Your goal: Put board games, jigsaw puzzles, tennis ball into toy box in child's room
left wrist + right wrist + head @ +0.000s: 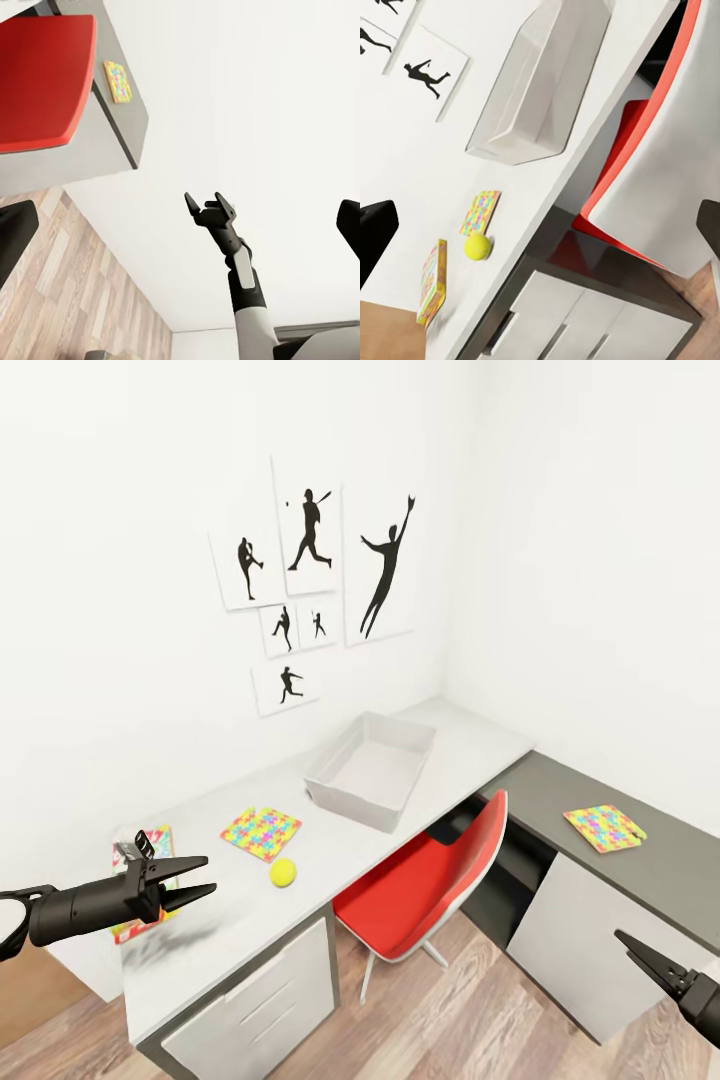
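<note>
While the left gripper [195,877] hangs with jaws spread over the table's [470,745] near edge, the ball [283,872] lies close beside it, near a puzzle [261,832]. Toy box [370,770] sits mid-table, nothing in it. Right gripper [640,952] hovers over bare floor [450,1020]; I cannot tell its gap.

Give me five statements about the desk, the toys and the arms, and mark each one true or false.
1. The toy box holds no toys. True.
2. The tennis ball lies inside the toy box. False: it sits on the table, near the front edge.
3. One jigsaw puzzle lies between the ball and the toy box, and another puzzle lies on the dark side desk. True.
4. The left gripper grips the ball. False: its jaws are open and hold nothing.
5. The red chair is tipped over on the floor. False: it stands upright at the desk.
</note>
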Available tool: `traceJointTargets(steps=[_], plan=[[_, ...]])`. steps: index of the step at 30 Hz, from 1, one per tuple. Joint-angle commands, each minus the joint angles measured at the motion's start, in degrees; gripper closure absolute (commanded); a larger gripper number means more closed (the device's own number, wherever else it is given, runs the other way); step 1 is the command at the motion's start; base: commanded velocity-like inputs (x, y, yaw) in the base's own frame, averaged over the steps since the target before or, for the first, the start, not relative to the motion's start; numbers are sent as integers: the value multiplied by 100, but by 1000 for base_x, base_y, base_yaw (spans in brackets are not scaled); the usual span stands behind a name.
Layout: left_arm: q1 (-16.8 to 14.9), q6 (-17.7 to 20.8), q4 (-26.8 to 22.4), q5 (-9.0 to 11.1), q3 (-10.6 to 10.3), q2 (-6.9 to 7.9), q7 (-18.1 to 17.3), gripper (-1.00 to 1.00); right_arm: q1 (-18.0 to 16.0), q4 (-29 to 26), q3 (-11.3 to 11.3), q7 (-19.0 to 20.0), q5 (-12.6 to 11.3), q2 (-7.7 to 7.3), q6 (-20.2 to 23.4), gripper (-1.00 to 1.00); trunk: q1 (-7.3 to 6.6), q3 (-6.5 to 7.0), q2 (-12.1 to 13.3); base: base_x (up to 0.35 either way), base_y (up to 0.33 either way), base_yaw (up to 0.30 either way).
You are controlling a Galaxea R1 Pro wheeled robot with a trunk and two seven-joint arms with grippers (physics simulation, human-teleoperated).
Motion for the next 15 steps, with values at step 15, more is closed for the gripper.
traceJointTargets(steps=[15], plan=[[-12, 6, 7, -23, -13, 4, -42, -100, 1, -3, -5, 1, -13, -1, 27, -100, 4, 132, -11, 0, 0, 0]])
